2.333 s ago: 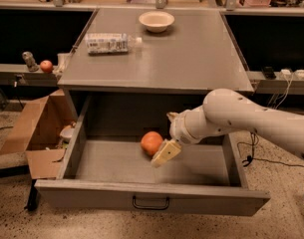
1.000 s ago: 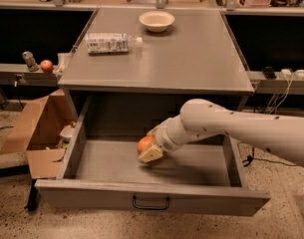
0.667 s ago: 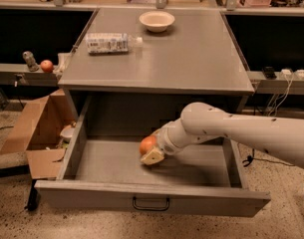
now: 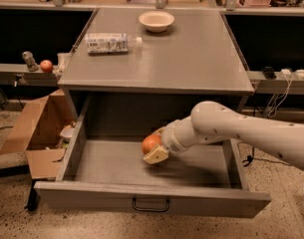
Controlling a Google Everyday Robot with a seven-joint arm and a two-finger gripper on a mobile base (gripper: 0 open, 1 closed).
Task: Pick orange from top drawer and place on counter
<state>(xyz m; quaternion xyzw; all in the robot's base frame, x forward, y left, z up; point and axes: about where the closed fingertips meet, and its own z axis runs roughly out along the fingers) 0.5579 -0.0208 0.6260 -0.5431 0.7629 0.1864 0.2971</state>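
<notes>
The orange (image 4: 150,144) is inside the open top drawer (image 4: 151,199), near the middle of its floor. My gripper (image 4: 155,146) reaches into the drawer from the right on a white arm and is shut on the orange. One tan finger (image 4: 156,156) is under the fruit and the other is at its upper right side. The orange sits just above the drawer floor with a shadow below it. The grey counter (image 4: 191,54) is the cabinet top above the drawer.
A white bowl (image 4: 156,20) and a lying plastic bottle (image 4: 109,43) rest on the counter's back and left. An open cardboard box (image 4: 37,133) stands left of the drawer. A small red fruit (image 4: 46,65) sits on the left bench. Cables hang at the right.
My gripper moved left across the drawer to the orange and its fingers closed around it. In the last second the gripper and orange have barely shifted.
</notes>
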